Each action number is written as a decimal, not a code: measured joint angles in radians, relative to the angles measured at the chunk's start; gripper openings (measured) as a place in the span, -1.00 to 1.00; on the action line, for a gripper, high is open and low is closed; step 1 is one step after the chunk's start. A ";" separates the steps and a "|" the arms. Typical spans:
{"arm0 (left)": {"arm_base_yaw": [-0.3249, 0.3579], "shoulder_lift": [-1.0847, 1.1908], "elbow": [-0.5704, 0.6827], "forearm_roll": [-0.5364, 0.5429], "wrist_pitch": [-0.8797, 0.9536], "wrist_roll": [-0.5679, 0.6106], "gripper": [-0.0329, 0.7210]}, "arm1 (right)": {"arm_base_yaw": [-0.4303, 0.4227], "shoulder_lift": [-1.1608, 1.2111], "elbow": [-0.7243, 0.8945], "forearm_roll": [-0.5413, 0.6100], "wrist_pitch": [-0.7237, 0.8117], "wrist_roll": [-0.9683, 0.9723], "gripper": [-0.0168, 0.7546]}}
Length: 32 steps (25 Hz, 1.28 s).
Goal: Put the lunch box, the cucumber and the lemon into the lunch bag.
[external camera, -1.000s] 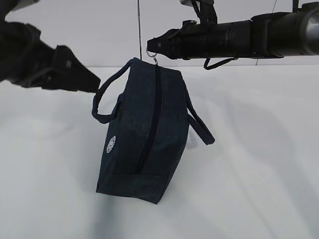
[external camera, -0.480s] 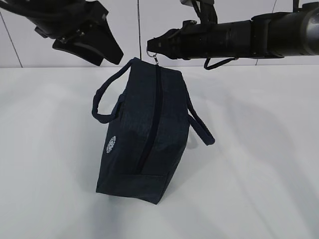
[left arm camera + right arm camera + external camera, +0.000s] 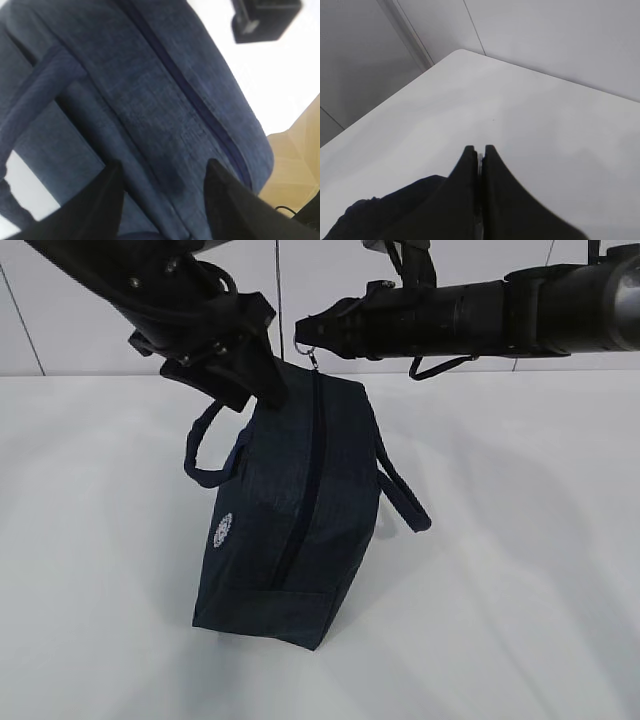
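One dark navy lunch bag [image 3: 290, 510] stands tipped up on its end on the white table [image 3: 520, 570], zipper shut, so its contents are hidden. It has two loop handles [image 3: 205, 445], one on each side. In front of its top, the left hand [image 3: 255, 390] hovers spread over the fabric. The right hand [image 3: 303, 337] is pressed together, pinching the metal ring pull [image 3: 311, 358].
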 joint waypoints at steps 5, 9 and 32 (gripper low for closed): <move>-0.004 0.041 -0.002 0.018 -0.006 -0.020 0.08 | 0.000 0.000 0.000 0.000 0.000 0.002 -0.94; -0.010 0.053 -0.002 0.043 -0.025 -0.046 -0.05 | 0.000 0.000 0.000 0.000 0.002 0.002 -0.94; -0.010 0.064 -0.125 0.135 0.136 0.023 -0.93 | -0.020 0.000 -0.029 -0.009 0.010 0.004 -0.94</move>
